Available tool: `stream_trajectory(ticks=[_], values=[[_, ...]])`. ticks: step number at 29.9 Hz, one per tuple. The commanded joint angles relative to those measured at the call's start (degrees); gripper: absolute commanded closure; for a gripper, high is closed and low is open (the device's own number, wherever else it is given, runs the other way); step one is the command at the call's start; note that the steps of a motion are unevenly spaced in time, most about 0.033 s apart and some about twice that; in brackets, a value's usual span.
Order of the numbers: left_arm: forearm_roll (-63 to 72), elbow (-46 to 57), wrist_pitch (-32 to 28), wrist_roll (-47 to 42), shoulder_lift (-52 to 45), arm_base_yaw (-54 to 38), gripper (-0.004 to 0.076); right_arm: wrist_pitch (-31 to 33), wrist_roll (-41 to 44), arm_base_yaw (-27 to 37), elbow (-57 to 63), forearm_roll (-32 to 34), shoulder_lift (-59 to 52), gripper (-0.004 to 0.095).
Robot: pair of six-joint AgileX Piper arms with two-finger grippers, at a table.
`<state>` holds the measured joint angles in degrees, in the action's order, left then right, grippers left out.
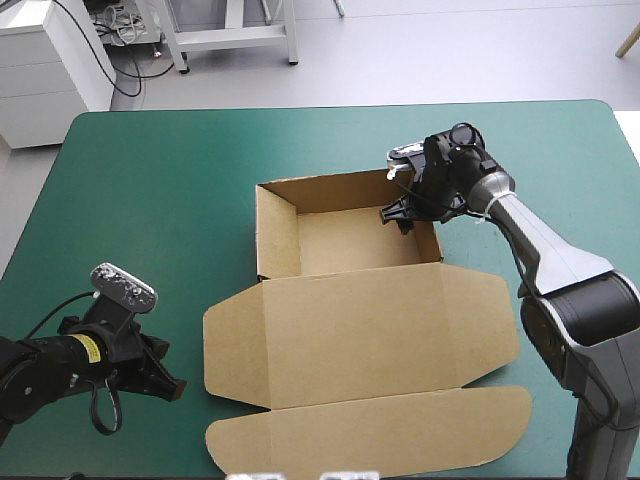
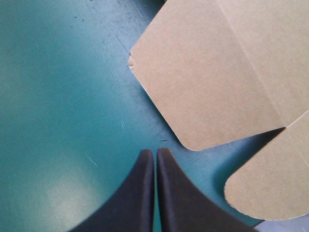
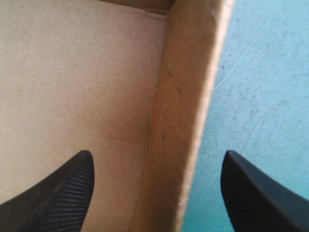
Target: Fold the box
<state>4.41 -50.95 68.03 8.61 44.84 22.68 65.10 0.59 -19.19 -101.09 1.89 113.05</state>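
Presently, your left gripper (image 1: 165,385) hovers with fingers (image 2: 140,193) pressed together over the teal-green table cover (image 1: 150,200) near the flat lid (image 1: 360,330) of the brown cardboard box (image 1: 345,240), an open tray mid-table, whose right wall (image 3: 178,121) your spread right gripper (image 1: 405,215) straddles.

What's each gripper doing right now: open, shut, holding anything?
Left gripper: shut, empty, over the teal-green cover beside the box.
Right gripper: open, straddling the box's side wall, one finger on each side of it.

Box (image 2: 212,72) cut off at left wrist view's edges; wall (image 3: 178,121) blurred in right wrist view.
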Motion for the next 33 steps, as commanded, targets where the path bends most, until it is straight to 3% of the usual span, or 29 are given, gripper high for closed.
stream_trajectory(ticks=[1, 12, 23, 33], values=[[0.4, -1.3, -2.0, -0.6, -0.3, 0.0, 0.0731, -1.1, -0.6, 0.0, -1.8, 0.3, -3.0, 0.0392], [0.5, -1.3, -2.0, -0.6, -0.3, 0.0, 0.0731, 0.0, -0.6, 0.0, -1.8, 0.2, -3.0, 0.0929], [0.5, -1.3, -2.1, -0.6, -0.3, 0.0, 0.0731, -2.2, -3.1, 1.3, -4.5, 1.2, -5.4, 0.0929], [0.7, -1.3, -2.1, -0.6, -0.3, 0.0, 0.0731, -0.6, -5.8, 14.8, -13.5, 1.5, -7.6, 0.0929]])
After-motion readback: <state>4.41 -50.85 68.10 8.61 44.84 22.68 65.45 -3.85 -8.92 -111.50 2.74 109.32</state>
